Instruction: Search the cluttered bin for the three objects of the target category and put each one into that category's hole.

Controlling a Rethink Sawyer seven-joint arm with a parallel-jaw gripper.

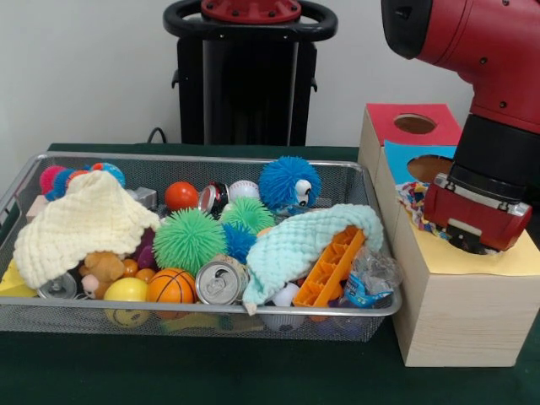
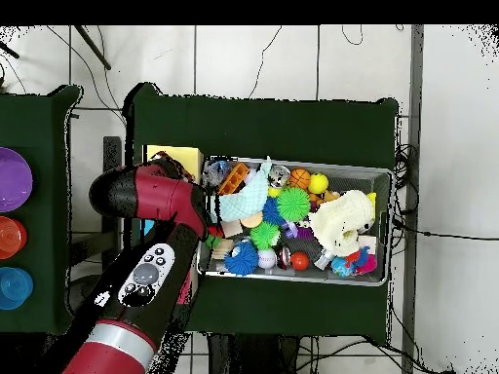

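While the arm hangs over the boxes, the mesh bin (image 1: 25,181) at the left of the front view sits full. Read left to right, a cream knitted cloth (image 1: 80,221) is seen, then an orange basketball (image 1: 171,286), a green spiky ball (image 1: 188,240), a dented can (image 1: 220,282), a blue spiky ball (image 1: 289,183) with an eye, a mint cloth (image 1: 295,245) draped over an orange plastic piece (image 1: 331,268), and a crinkled wrapper (image 1: 369,277).

Right of the bin stand the wooden boxes (image 1: 460,316): red (image 1: 412,122), blue (image 1: 415,159) and yellow (image 1: 498,257) tops, each with a hole. A multicoloured rope toy (image 1: 415,205) lies on the box top, just beside the gripper (image 1: 475,238), which is lowered over the yellow top. The gripper is closed, but whether it is holding anything cannot be told; its tips are hidden.

Judged step: delivery at a hole. For a clean drop, the tool should be centred above the opening and released low, with the rope toy kept clear of the rim. Which bin objects belong to the target category cannot be told.
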